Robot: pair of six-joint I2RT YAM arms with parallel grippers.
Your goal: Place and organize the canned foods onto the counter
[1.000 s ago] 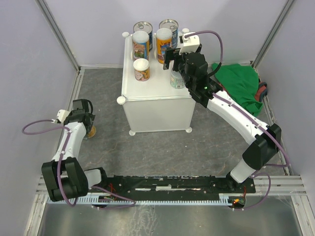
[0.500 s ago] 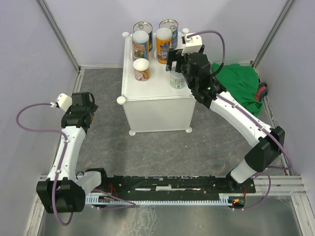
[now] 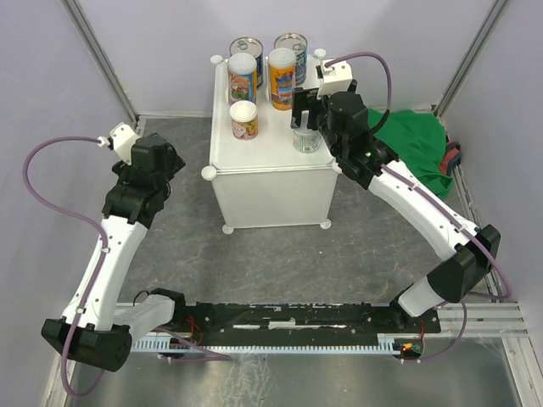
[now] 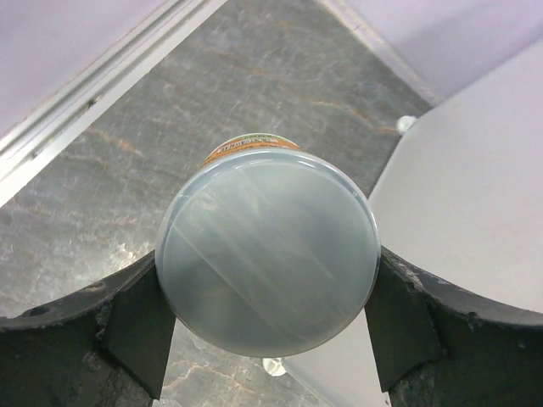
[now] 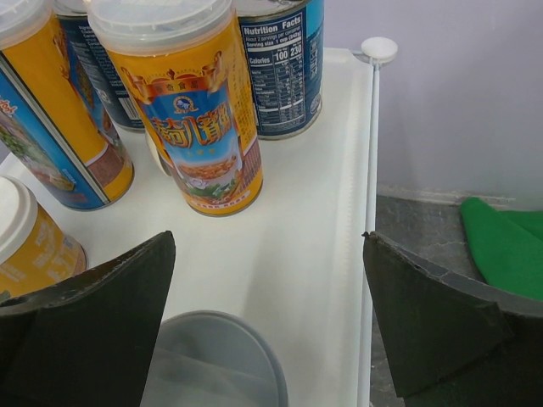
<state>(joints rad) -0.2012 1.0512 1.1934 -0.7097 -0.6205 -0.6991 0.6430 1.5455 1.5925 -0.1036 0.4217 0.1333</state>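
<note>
Raised off the floor (image 3: 182, 254), left jaws carry a clamped white-lidded can (image 4: 267, 254), next needing a gap near the tabletop's (image 3: 271, 153) left edge; right jaws gape apart.

Two blue silver-topped cans (image 3: 247, 44) and four plastic-lidded cans (image 3: 244, 119) stand upright on the white worktop (image 3: 271, 165), while a seventh, orange-labelled can (image 4: 267, 254) sits clamped in the left claw (image 4: 270, 326).
</note>
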